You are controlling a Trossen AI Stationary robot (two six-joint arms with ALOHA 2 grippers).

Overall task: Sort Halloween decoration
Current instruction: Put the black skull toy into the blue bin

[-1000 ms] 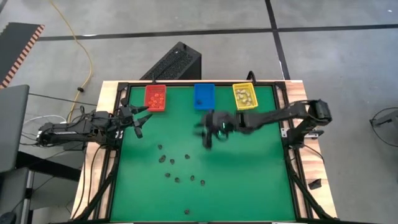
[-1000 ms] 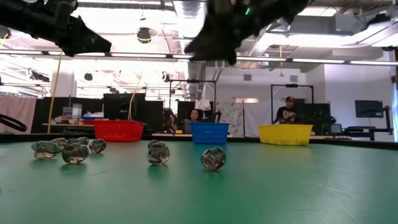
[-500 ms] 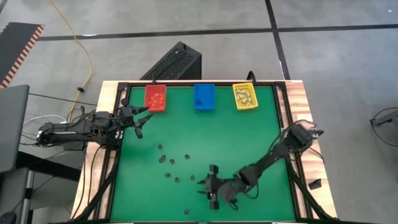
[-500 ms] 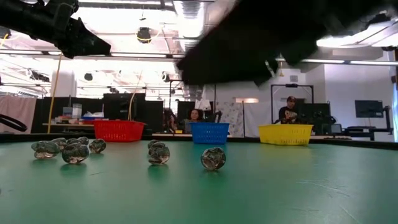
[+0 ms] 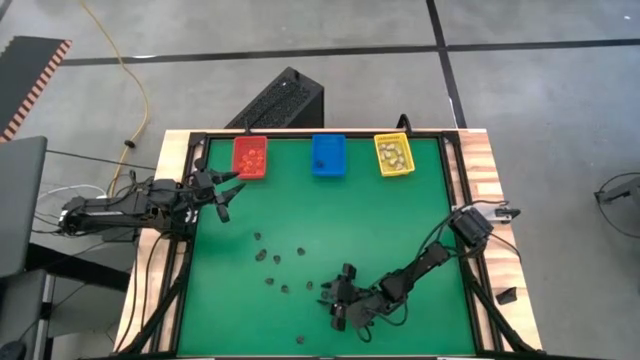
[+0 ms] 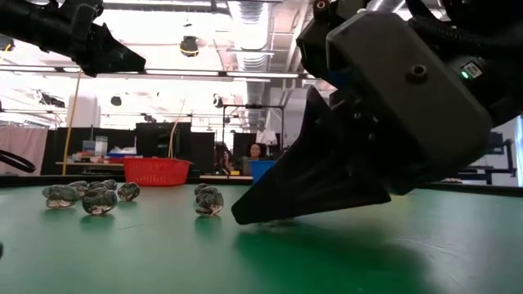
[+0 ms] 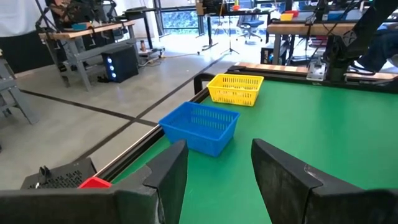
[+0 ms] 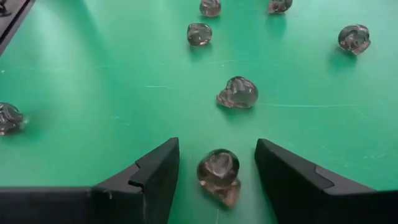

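Observation:
Several dark, glossy Halloween decoration trinkets (image 5: 277,259) lie scattered on the green mat, left of centre toward the near side. My right gripper (image 8: 216,152) is down at the mat and open. Its fingers stand on either side of one skull-like trinket (image 8: 219,175) that rests on the mat, with a gap on each side. In the high view this gripper (image 5: 336,298) is at the right end of the scatter. My left gripper (image 5: 225,190) waits open above the far left of the mat, beside the red bin (image 5: 250,157).
Three bins stand along the far edge: the red one with orange pieces, a blue one (image 5: 328,154) and a yellow one (image 5: 394,155) with pale pieces. Another trinket (image 8: 238,93) lies just ahead of the right fingers. One lone trinket (image 5: 300,340) sits near the front edge.
My right gripper has swung from beside the blue bin toward the table's near edge and come down to the mat. It now stands around one trinket at the right end of the scatter. No trinket has moved.

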